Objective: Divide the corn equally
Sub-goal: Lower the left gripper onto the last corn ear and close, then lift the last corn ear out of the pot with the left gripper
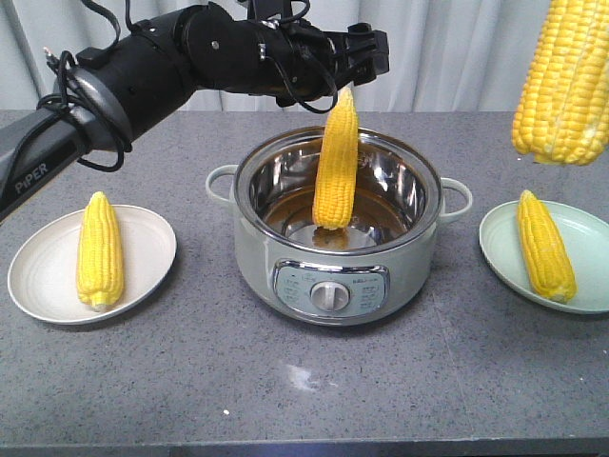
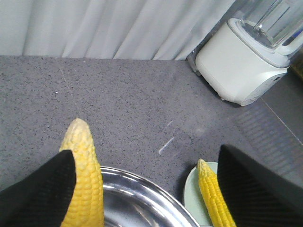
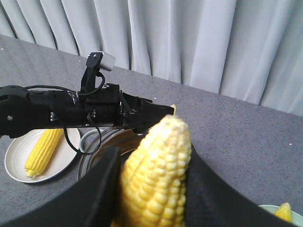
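Left: first cob [image 1: 100, 249] lying on the white plate [image 1: 38, 276]. Middle: second cob [image 1: 337, 162] on end in the pot [image 1: 276, 249], tip beside the left gripper [image 2: 147, 153] — jaws wide apart, clamping nothing. High right: third cob [image 1: 563, 81] clamped in the right gripper [image 3: 154, 156]. Right: fourth cob [image 1: 545, 246] on the green plate [image 1: 585, 286]. Seemingly half done — two left to plate, one per side.

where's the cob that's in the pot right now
Front view, centre: the cob stands upright inside the steel pot, tip beside the open left hand, between the cream plate and the green plate.
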Available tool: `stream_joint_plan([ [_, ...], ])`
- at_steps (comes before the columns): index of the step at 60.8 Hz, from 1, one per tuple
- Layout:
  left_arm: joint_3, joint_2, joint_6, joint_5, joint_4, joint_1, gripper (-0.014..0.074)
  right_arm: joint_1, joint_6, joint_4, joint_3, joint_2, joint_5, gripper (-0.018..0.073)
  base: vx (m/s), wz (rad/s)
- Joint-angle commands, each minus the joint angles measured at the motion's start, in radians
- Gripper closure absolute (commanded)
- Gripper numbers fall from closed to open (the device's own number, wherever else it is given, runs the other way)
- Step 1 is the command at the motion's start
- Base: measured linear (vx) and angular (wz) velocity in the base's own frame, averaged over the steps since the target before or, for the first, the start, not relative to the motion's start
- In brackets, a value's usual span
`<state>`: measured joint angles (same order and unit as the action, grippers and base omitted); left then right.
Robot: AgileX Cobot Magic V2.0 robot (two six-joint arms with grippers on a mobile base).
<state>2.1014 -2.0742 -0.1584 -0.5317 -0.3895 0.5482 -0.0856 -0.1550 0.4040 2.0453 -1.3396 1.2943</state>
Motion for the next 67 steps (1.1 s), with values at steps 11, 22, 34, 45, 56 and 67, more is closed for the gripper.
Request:
stream_joint_plan([
  [11, 0.04, 0.039, 0.0, 0.044, -0.011, -0.035, 0.0004, 0.006, -0.008, 0.013, 0.019, 0.023, -0.005, 0.0564, 0.0, 0.0],
  [22, 0.04, 0.007, 0.003, 0.045, -0.013, -0.036, 0.0004, 0.006, -0.008, 0.013, 0.019, 0.023, -0.005, 0.0564, 0.0, 0.0],
  [34, 0.039, -0.018, 0.003, 0.055, -0.019, -0.036, 0.0004, 0.006, -0.008, 0.012, 0.019, 0.023, -0.005, 0.0564, 0.0, 0.0],
  [45, 0.039, -0.048, 0.003, 0.064, -0.022, -0.036, 0.0004, 0.006, -0.008, 0.012, 0.019, 0.023, -0.005, 0.0564, 0.0, 0.0],
  [56, 0.039, -0.071, 0.003, 0.064, -0.042, -0.035, 0.0004, 0.006, -0.008, 0.012, 0.019, 0.023, -0.005, 0.0564, 0.0, 0.0],
  [67, 0.039, -0.079, 0.012, 0.064, -0.045, -0.035, 0.0005, 0.006, -0.008, 0.012, 0.019, 0.023, -0.005, 0.0564, 0.0, 0.0],
])
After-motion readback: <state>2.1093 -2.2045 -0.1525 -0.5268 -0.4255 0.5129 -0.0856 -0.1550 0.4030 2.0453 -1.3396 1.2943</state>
